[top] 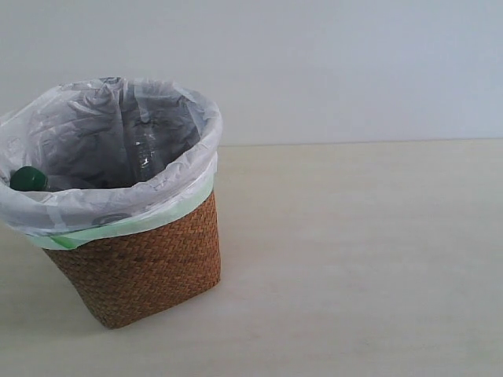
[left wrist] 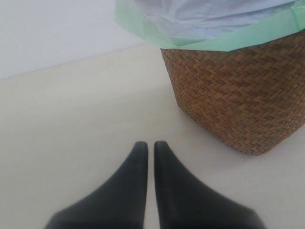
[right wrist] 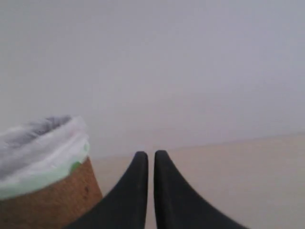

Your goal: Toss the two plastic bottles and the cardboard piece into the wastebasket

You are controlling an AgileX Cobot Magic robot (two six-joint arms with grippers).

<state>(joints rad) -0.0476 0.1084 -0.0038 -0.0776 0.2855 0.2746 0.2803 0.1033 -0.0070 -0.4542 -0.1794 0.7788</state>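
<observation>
Nearest to the exterior camera, the wastebasket (top: 149,267) is found on the left part of the desk (top: 354,259), well in front of the far edge, where the surface is met by the wall (top: 354,71). The desk is seen as a pale cream, smooth and matt surface, and a soft shadow is thrown on it beside the base of the basket. The wall is plain and light grey-white, with no marks to be made out. The wastebasket is made of brown woven wicker, round and wider at the top than at the base. It is lined with a thin white plastic bag (top: 161,184), which is folded out over the rim and ended by a pale green band (top: 118,228). Inside the bag, against the left side of the rim, a dark green cap (top: 28,179) is seen. The bottle body under it is hidden by the folded plastic, and the rest of the contents cannot be told through the wrinkled liner. The left gripper (left wrist: 149,144) is held well above the desk, near the base of the basket but apart from it. Its black fingers are brought together and nothing is held between them. The right gripper (right wrist: 149,154) is likewise closed on nothing, with the rim of the basket seen near it.
</observation>
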